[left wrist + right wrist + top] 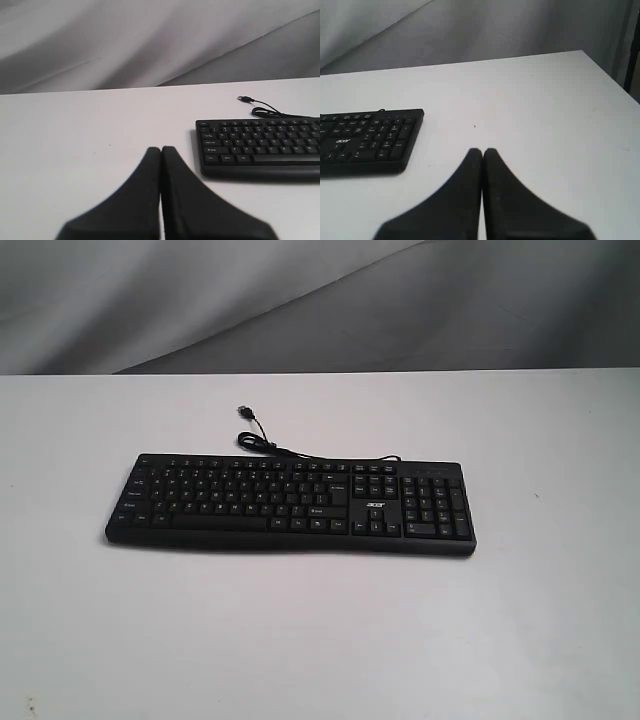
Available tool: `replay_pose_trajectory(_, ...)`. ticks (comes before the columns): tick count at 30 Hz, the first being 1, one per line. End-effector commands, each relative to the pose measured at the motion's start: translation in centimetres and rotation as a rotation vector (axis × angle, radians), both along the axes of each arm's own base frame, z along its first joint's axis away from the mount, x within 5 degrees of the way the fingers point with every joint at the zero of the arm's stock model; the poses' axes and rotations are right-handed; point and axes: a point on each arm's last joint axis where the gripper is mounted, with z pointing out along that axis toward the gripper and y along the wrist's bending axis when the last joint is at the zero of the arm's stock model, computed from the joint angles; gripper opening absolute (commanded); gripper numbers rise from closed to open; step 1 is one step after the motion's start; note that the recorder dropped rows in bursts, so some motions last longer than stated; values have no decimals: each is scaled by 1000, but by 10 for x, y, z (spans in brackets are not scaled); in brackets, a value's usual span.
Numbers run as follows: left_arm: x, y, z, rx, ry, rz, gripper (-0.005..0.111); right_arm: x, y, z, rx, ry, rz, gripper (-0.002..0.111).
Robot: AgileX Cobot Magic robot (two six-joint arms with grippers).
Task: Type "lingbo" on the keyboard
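Black keyboard (290, 505) lay flat at the middle of the white table (320, 650), its cable (262, 443) trailing toward the far edge. Left gripper (161, 149) and right gripper (482, 150) stood off opposite ends, fingers pressed together, holding nothing.

Beyond the left hand (161, 149), the keyboard (260, 145) runs off the picture's edge, its key legends too small to read.

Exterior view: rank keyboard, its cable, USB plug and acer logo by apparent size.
1. keyboard
2. cable, counting the visible stretch only
3. USB plug and acer logo: both tiny and too alike to rank
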Motion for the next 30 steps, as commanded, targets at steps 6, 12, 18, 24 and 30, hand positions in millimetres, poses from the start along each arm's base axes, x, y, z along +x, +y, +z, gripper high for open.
replay_pose_trajectory(6,0,0,-1,-5,-7,0,1,2,-1,34,-51,-387,-13,0)
replay_pose_trajectory(12,0,0,-1,-5,-7,0,1,-2,-1,51,-59,-579,-14,0)
replay_pose_trajectory(18,0,0,-1,-5,-7,0,1,-18,0,80,11,-949,3,0)
replay_pose_trajectory(24,0,0,-1,-5,-7,0,1,8,-1,156,168,-751,15,0)
replay_pose_trajectory(30,0,0,-1,-5,-7,0,1,112,-7,236,84,-301,-34,0)
